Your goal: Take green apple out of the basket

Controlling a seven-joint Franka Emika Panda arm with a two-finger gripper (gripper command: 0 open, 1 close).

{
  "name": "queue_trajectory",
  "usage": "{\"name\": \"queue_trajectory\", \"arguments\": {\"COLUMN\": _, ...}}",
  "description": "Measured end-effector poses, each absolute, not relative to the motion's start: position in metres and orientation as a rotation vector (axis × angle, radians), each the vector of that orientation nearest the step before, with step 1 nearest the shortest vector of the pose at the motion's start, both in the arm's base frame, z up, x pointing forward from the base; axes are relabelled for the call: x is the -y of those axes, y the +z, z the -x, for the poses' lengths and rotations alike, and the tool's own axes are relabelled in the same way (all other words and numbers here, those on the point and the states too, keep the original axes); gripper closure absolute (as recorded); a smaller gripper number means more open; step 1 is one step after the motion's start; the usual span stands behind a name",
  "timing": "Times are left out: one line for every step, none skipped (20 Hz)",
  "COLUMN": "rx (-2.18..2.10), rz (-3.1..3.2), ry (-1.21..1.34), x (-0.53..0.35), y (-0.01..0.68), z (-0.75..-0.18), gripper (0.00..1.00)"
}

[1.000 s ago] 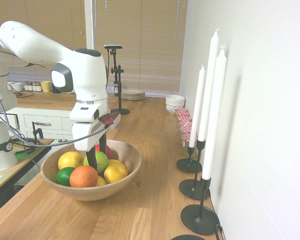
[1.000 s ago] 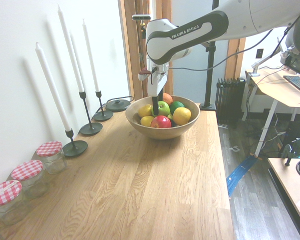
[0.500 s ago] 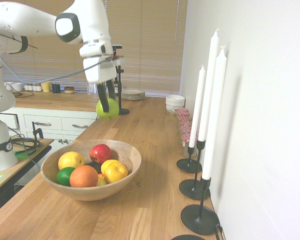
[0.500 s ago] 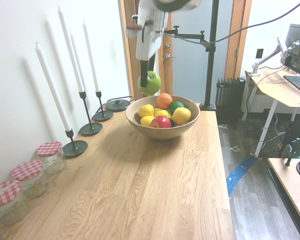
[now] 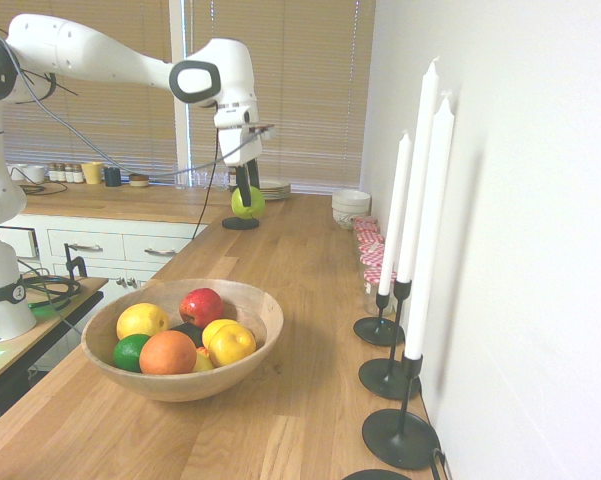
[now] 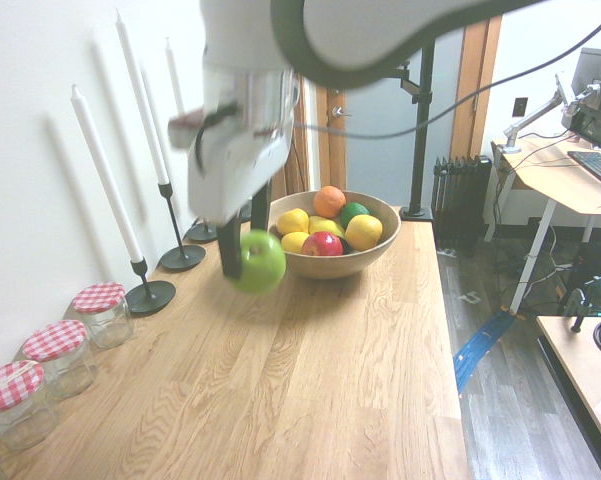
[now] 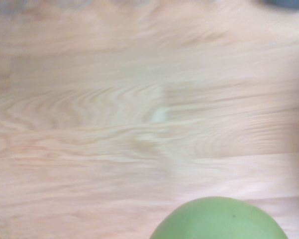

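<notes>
Round glossy yellow-green apple (image 6: 259,261) is pinched between the dark fingers of the white arm's gripper (image 6: 248,258), left of centre in the second exterior view. It is held clear of the wide light-brown wooden basket (image 6: 370,252) (apart, lower left of it), directly above bare wooden countertop (image 7: 114,114). No writing can be read.

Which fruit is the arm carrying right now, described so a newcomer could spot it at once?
Start at the long wooden counter and find the wooden basket of fruit. Beside it, above bare wood, the end effector holds the green apple clear of the rim. It is the only fruit outside the basket: round, glossy and light yellow-green, unlike the yellow lemons and the dark lime inside.
</notes>
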State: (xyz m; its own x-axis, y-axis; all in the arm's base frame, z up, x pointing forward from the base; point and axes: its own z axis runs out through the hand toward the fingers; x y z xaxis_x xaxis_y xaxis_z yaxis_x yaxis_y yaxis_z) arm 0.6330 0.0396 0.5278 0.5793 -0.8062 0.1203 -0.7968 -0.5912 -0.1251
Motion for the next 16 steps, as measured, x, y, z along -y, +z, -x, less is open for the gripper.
{"name": "queue_trajectory", "arguments": {"rx": -1.397, "rz": 2.740, "ry": -0.237, "x": -0.049, "y": 0.509, "z": -0.639, "gripper": 1.00}}
{"name": "queue_trajectory", "arguments": {"rx": -1.398, "rz": 2.742, "ry": -0.222, "x": -0.055, "y": 0.491, "z": -0.646, "gripper": 1.00}}
{"name": "queue_trajectory", "arguments": {"rx": -1.398, "rz": 2.744, "ry": -0.210, "x": -0.060, "y": 0.474, "z": -0.652, "gripper": 1.00}}
{"name": "queue_trajectory", "arguments": {"rx": -1.403, "rz": 2.747, "ry": -0.198, "x": -0.064, "y": 0.458, "z": -0.657, "gripper": 1.00}}
{"name": "queue_trajectory", "arguments": {"rx": -1.408, "rz": 2.749, "ry": -0.188, "x": -0.067, "y": 0.444, "z": -0.661, "gripper": 1.00}}
{"name": "queue_trajectory", "arguments": {"rx": -1.413, "rz": 2.751, "ry": -0.178, "x": -0.069, "y": 0.432, "z": -0.665, "gripper": 1.00}}
{"name": "queue_trajectory", "arguments": {"rx": -1.418, "rz": 2.753, "ry": -0.167, "x": -0.071, "y": 0.422, "z": -0.667, "gripper": 1.00}}
{"name": "queue_trajectory", "arguments": {"rx": -1.423, "rz": 2.754, "ry": -0.159, "x": -0.074, "y": 0.413, "z": -0.669, "gripper": 1.00}}
{"name": "queue_trajectory", "arguments": {"rx": -1.427, "rz": 2.757, "ry": -0.149, "x": -0.075, "y": 0.405, "z": -0.670, "gripper": 1.00}}
{"name": "queue_trajectory", "arguments": {"rx": -1.430, "rz": 2.759, "ry": -0.140, "x": -0.077, "y": 0.398, "z": -0.671, "gripper": 1.00}}
{"name": "queue_trajectory", "arguments": {"rx": -1.435, "rz": 2.761, "ry": -0.133, "x": -0.078, "y": 0.392, "z": -0.672, "gripper": 1.00}}
{"name": "queue_trajectory", "arguments": {"rx": -1.440, "rz": 2.761, "ry": -0.127, "x": -0.079, "y": 0.386, "z": -0.673, "gripper": 1.00}}
{"name": "queue_trajectory", "arguments": {"rx": -1.443, "rz": 2.761, "ry": -0.122, "x": -0.080, "y": 0.382, "z": -0.673, "gripper": 1.00}}
{"name": "queue_trajectory", "arguments": {"rx": -1.446, "rz": 2.762, "ry": -0.118, "x": -0.080, "y": 0.379, "z": -0.674, "gripper": 1.00}}
{"name": "queue_trajectory", "arguments": {"rx": -1.448, "rz": 2.762, "ry": -0.115, "x": -0.080, "y": 0.377, "z": -0.674, "gripper": 0.00}}
{"name": "queue_trajectory", "arguments": {"rx": -1.449, "rz": 2.762, "ry": -0.114, "x": -0.080, "y": 0.376, "z": -0.674, "gripper": 0.00}}
